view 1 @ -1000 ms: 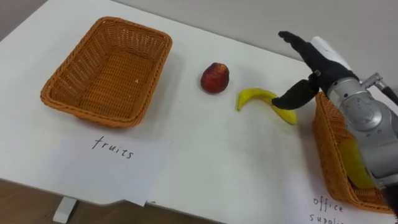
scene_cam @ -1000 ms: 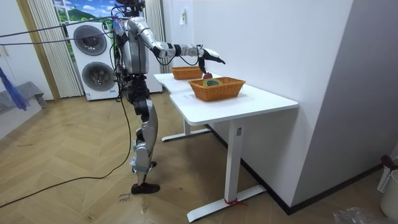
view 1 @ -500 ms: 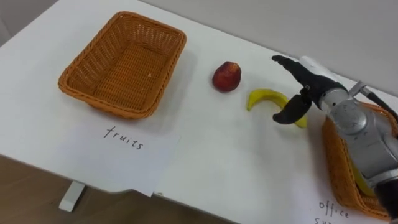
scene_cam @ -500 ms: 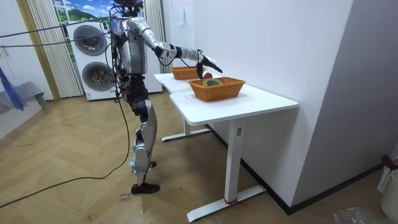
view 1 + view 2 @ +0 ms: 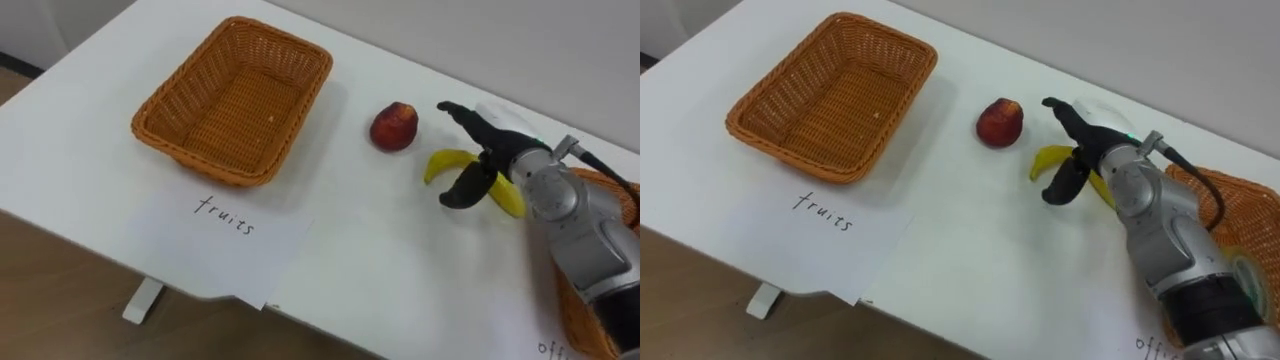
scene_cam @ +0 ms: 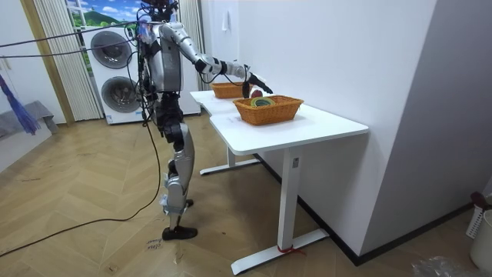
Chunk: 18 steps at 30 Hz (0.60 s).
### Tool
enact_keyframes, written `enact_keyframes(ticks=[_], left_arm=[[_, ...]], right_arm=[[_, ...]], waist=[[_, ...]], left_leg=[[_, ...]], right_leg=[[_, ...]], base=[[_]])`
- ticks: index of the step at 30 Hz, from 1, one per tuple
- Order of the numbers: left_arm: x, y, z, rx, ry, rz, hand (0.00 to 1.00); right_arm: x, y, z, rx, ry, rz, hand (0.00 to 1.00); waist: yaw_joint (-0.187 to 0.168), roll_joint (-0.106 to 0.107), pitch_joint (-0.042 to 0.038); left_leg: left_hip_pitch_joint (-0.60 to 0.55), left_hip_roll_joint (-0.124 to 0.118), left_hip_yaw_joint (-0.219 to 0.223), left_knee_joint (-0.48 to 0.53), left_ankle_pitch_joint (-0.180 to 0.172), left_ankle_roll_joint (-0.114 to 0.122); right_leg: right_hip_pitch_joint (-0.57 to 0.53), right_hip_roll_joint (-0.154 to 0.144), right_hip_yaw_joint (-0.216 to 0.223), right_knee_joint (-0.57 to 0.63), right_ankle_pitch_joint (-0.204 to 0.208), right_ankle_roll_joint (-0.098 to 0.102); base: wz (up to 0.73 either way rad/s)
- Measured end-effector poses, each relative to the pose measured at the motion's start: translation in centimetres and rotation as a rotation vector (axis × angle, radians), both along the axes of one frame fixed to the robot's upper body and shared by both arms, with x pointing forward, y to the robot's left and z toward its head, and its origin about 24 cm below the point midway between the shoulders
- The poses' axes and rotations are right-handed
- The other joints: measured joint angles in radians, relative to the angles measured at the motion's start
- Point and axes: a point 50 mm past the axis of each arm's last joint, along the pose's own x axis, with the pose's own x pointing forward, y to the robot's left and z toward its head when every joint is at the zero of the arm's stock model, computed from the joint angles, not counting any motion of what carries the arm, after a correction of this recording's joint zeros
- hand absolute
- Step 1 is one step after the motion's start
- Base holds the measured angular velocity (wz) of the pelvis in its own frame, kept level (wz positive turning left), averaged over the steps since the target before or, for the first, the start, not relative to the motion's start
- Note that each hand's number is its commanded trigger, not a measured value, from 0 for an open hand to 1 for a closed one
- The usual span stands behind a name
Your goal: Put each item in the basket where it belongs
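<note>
Right hand [image 5: 492, 152], fingers spread apart, hovers over one banana [image 5: 443, 161] on white table [image 5: 400, 270]; one apple [image 5: 394, 127], two baskets [image 5: 230, 100]; parquet floor [image 6: 92, 246].

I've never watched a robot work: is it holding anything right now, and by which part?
Nothing yet. The right hand is open over the middle of the banana, which lies on the table.
</note>
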Motion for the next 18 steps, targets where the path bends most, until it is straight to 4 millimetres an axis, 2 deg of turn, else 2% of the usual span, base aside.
enact_keyframes(ticks=[8,18], left_arm=[[0.1,0.1,0.1,0.006,0.002,0.003,0.00],[0.1,0.2,0.1,0.003,0.004,0.003,0.00]], right_arm=[[1.0,-1.0,-0.3,-0.011,0.036,-0.050,0.00],[0.8,-1.9,-1.5,-0.016,0.088,-0.087,0.00]], waist=[[0.006,-0.001,-0.0013],[0.005,-0.006,-0.0048]], left_leg=[[-0.002,0.000,-0.002,0.002,0.003,-0.002],[-0.002,0.000,-0.003,0.002,0.003,-0.002]], right_leg=[[0.001,0.000,-0.012,0.001,0.000,0.000],[0.003,0.000,-0.019,0.001,0.000,0.000]], base=[[0.02],[0.00]])
